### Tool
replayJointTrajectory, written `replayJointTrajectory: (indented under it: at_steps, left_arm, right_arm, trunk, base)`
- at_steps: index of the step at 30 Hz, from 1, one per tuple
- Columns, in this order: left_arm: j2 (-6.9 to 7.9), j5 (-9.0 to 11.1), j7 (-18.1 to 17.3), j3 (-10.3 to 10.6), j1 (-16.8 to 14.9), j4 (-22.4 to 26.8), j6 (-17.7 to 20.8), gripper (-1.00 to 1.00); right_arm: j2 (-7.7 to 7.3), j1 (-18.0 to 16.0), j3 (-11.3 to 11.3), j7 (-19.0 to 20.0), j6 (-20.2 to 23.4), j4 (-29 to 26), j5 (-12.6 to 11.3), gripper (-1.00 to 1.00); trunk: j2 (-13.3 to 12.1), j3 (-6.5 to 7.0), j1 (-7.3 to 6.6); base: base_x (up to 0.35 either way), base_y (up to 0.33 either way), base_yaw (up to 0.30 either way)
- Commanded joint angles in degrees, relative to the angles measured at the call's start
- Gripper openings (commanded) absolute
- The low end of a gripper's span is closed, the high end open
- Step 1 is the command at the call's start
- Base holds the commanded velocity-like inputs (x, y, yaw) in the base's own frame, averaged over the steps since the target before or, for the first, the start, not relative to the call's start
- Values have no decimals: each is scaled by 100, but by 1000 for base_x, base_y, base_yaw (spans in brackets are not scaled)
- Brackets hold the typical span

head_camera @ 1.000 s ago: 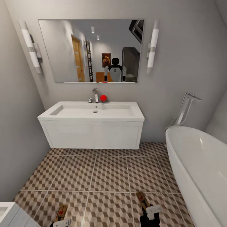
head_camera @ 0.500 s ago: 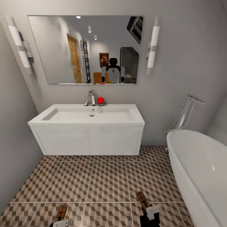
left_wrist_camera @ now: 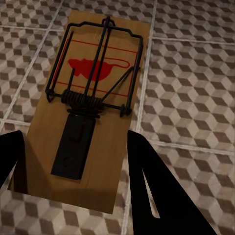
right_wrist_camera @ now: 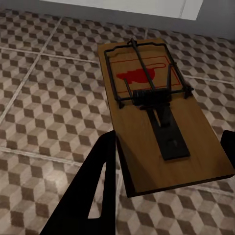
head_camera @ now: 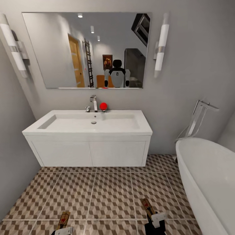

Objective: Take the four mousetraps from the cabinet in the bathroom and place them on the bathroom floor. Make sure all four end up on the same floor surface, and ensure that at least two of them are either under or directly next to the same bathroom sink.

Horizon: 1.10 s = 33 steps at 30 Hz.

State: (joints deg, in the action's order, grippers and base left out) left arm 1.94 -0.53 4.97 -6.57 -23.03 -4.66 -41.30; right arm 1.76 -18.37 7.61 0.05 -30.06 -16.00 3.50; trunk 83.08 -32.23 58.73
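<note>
My left fingers (left_wrist_camera: 73,171) pinch 1 mousetrap (left_wrist_camera: 85,105) by its board edges, my right fingers (right_wrist_camera: 169,164) another (right_wrist_camera: 159,115), both held over bathroom floor (head_camera: 111,189) near sink (head_camera: 88,133); light, stiff, likely snappy, so avoid wire.

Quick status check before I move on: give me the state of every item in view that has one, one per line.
Left end effector: shut on a mousetrap, held above the floor.
Right end effector: shut on a second mousetrap, also off the tiles.
Sink: basin empty, cabinet front closed.
Faucet: no water running.
Bathtub: looks empty as far as visible.
Wall lights: cannot tell if lit.
</note>
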Motion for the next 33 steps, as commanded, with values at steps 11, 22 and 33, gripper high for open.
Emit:
replayJointTrajectory:
  at_steps: [11, 22, 33]
  left_arm:
    - [0, -26, 37, -2, 0, 0, -1, -100]
    - [0, -26, 39, -2, 0, 4, 4, -100]
    - [0, -26, 35, -2, 1, 9, 0, -100]
  right_arm:
    - [0, 0, 3, -13, 0, 0, -7, -100]
    - [2, 0, 6, -7, -4, 27, -5, -100]
    - [0, 0, 12, -5, -18, 35, 2, -100]
  trunk:
    - [0, 0, 0]
    - [0, 0, 0]
    - [0, 0, 0]
  base:
    - [6, 0, 0]
    - [0, 0, 0]
    - [0, 0, 0]
